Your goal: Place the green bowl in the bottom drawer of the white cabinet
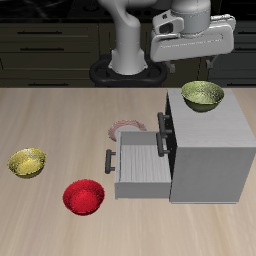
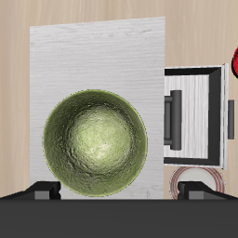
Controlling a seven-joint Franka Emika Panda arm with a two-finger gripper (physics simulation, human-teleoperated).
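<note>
Exterior view
Background: dark cupboards behind a wooden counter (image 1: 50, 120).
Green bowl (image 1: 202, 96): on the back corner of the white cabinet (image 1: 210, 150) top.
Bottom drawer (image 1: 140, 165): pulled out.
Pincer (image 1: 190, 62): above the bowl, fingers spread wide, holding nothing.
Counter front: red bowl (image 1: 84, 196), yellow bowl (image 1: 27, 162).

Wrist view
Green bowl (image 2: 95, 143): on the cabinet (image 2: 93, 56) top, between 2 dark fingertips (image 2: 42, 192).
Drawer (image 2: 197, 110): open beside it.

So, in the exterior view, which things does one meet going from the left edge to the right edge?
Yellow bowl → red bowl → open bottom drawer → green bowl on top of the white cabinet.
</note>
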